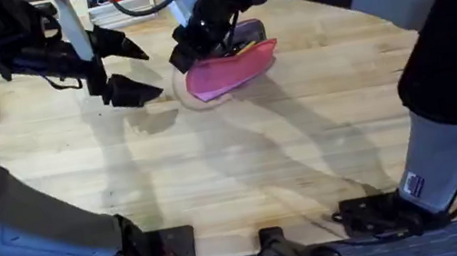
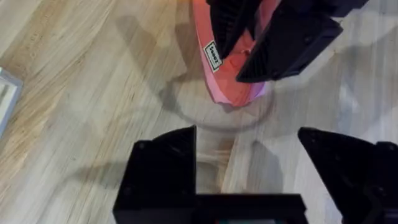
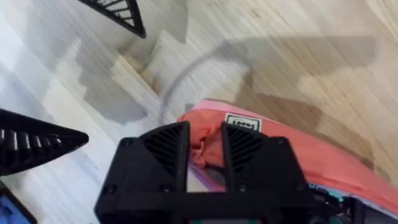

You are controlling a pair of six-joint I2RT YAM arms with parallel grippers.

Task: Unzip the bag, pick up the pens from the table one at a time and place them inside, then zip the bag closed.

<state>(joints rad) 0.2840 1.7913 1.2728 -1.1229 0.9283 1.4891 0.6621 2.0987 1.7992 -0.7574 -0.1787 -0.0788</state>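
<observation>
Two black grippers are working near the far middle of the table [image 1: 245, 171], a pale wooden top with long plank grain. From overhead, the bag [image 1: 233, 68] is lying there as a pink, oblong fabric pouch, its top edge gaping a little, with something yellow and dark showing at the opening — too small to name. The right gripper [image 1: 191, 53] is reaching across from the right and sitting on the pouch's near-left end; the left gripper [image 1: 139, 71] is hanging just beside it over bare wood, fingers spread wide.

Left wrist view: the left gripper [image 2: 249, 168] is showing its two blocky black fingers well apart above the grain, and beyond them the pouch's [image 2: 233, 78] end, with a small white label, is pinched between the right gripper's ribbed fingers [image 2: 286, 43].

Right wrist view: the right gripper [image 3: 205, 149] is clamping a fold of pink fabric [image 3: 311, 155] between its ribbed pads — the label sits just past them, and a faint ring mark is curving across the wood beside it.
</observation>
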